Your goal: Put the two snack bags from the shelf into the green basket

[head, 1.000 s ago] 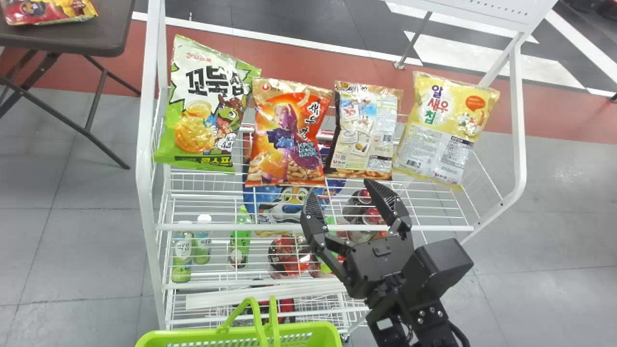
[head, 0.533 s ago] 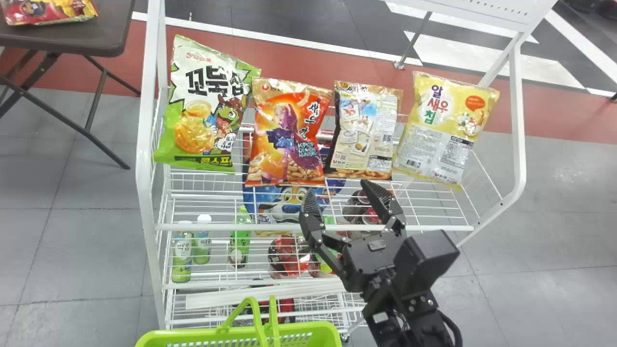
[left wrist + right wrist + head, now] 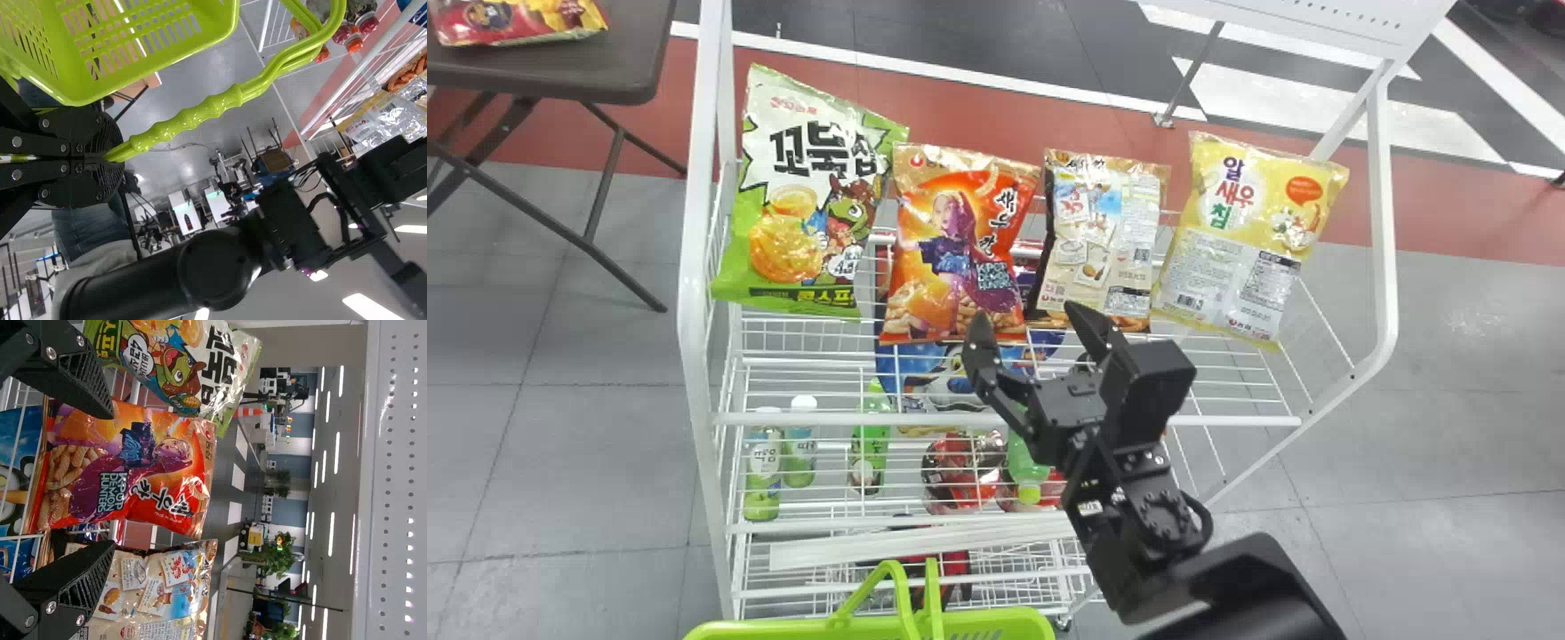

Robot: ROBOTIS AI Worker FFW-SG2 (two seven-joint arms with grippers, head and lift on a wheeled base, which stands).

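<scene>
On the white rack [image 3: 694,311], four snack bags [image 3: 960,258], bottles [image 3: 763,471] below

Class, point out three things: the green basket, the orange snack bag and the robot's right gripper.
Green basket [image 3: 783,628]: head view, on its rim.
Orange snack bag [image 3: 959,253]: head view, middle of its printed front.
Right gripper [image 3: 1024,313]: head view, midway between its fingertips.
</scene>
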